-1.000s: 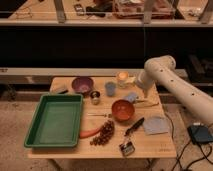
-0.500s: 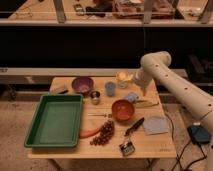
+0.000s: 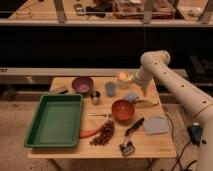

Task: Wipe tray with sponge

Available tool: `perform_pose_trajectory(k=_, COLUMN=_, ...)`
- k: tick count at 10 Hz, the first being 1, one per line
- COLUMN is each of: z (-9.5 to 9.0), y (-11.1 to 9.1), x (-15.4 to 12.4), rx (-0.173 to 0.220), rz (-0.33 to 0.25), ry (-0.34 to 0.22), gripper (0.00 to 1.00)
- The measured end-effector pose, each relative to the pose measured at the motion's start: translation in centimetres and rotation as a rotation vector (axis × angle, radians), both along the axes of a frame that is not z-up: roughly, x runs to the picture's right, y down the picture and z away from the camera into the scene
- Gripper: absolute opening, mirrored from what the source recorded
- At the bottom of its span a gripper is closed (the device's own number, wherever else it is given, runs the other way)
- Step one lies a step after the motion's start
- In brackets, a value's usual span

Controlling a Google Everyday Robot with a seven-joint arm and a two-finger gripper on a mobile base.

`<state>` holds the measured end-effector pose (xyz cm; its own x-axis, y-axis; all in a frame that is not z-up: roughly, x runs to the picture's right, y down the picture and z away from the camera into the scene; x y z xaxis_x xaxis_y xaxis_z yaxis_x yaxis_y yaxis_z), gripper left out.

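Note:
The green tray (image 3: 54,120) lies on the left part of the wooden table, with nothing in it. The small light-blue sponge (image 3: 131,96) rests on the table right of centre, between the blue cup (image 3: 110,88) and a yellowish item (image 3: 146,103). My gripper (image 3: 142,90) hangs from the white arm that reaches in from the right. It is high above and to the right of the sponge, open and holding nothing. It is far from the tray.
Near the sponge are an orange bowl (image 3: 122,109), a metal cup (image 3: 95,96), a purple bowl (image 3: 82,84) and a pale jar (image 3: 123,79). A blue-grey cloth (image 3: 155,124), a dark-handled tool (image 3: 134,126), grapes (image 3: 103,134) and a dark grey block (image 3: 60,90) also lie on the table.
The gripper has barely moved, staying high above and to the right of the sponge. Nothing on the table has moved.

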<state>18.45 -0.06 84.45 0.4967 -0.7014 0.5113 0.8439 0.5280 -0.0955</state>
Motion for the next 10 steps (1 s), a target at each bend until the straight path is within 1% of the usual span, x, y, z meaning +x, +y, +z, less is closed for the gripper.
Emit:
perform_pose_trajectory(k=2, z=1.3, y=0.7, x=0.0, rx=-0.036, rz=-0.012, ry=0.006, gripper=0.80)
perform_pose_trajectory(k=5, z=2.9, y=1.8, x=0.5, rx=-0.066, rz=-0.032, ry=0.023, gripper=0.80)
perform_pose_trajectory(k=6, z=3.2, y=2.0, x=0.6, rx=-0.063, rz=-0.036, ry=0.023, gripper=0.80)
perform_pose_trajectory(k=8, z=3.8, y=2.3, x=0.9, rx=-0.040, rz=-0.062, ry=0.025, gripper=0.80)
perform_pose_trajectory(k=10, z=4.1, y=2.5, x=1.0, rx=-0.007, rz=-0.105, ry=0.020, gripper=0.80)
